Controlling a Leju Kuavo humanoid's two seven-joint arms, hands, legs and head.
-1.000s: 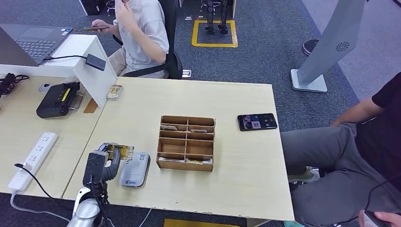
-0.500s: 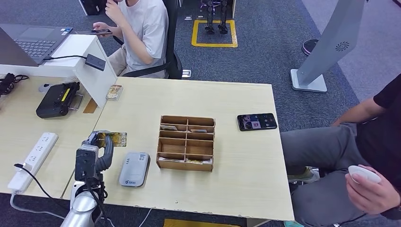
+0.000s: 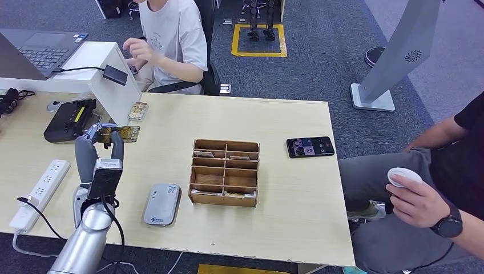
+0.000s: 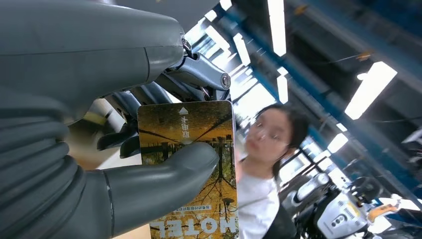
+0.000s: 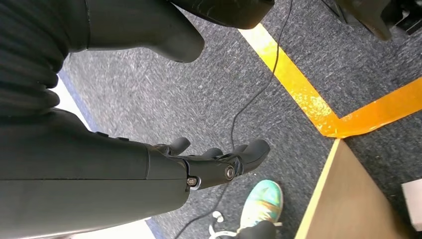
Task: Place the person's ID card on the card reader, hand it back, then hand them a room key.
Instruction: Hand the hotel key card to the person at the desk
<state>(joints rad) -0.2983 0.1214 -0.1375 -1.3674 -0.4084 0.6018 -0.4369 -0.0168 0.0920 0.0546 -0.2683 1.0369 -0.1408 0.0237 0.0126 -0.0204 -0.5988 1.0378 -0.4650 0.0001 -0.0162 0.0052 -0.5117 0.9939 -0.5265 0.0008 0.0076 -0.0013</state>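
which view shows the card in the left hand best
The left wrist view: the card is close up, its tree picture and HOTEL lettering readable, pinched under the left hand's thumb. In the head view the card is small, held out above the table toward the seated person. The right wrist view looks at carpet.

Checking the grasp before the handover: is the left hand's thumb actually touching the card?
Touching. The left wrist view shows the thumb of the left hand pressed flat across the face of the card, no gap.
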